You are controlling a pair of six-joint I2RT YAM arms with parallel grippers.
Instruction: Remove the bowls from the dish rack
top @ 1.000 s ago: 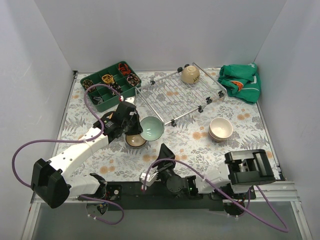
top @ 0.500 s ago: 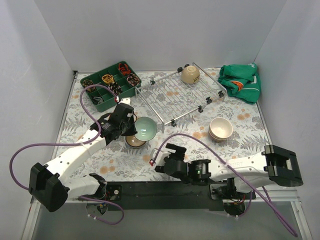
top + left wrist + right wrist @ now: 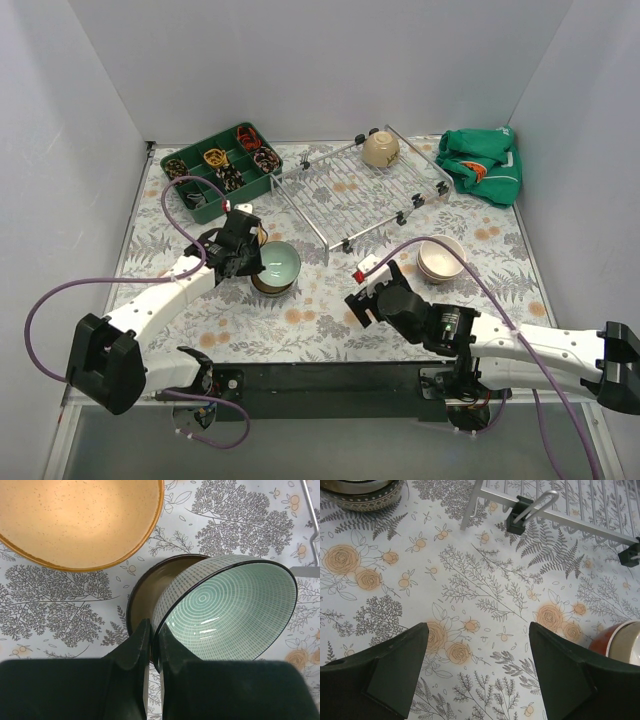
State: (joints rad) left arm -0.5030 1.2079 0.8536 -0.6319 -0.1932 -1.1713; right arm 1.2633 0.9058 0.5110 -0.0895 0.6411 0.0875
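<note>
My left gripper (image 3: 151,647) is clenched on the rim of the pale mint-green bowl (image 3: 230,612), one finger inside and one outside. The bowl hangs tilted, with its ringed inside facing the wrist camera. It sits over a dark brown bowl (image 3: 152,577) that stands on the counter (image 3: 330,320) left of the middle. I cannot tell whether the two bowls touch. Just beside them, towards the left edge, lies a tan bowl (image 3: 75,515) with an orange-brown rim.

My right gripper (image 3: 366,301) is released, its fingers (image 3: 385,675) spread wide and holding nothing. It hangs over bare floral counter near the middle, towards the near edge. The near corner of the dish rack (image 3: 360,190) shows ahead of it.

The rack stands at the middle of the far edge, and one beige bowl (image 3: 381,149) lies in it against its far rim. Between the rack and the right edge sits a stack of bowls (image 3: 441,257), a beige one on top. My right wrist view catches the red bowl (image 3: 615,642) under it.

A green tray (image 3: 200,190) fills the far left corner, and a green cloth (image 3: 482,165) lies in the far right corner.
</note>
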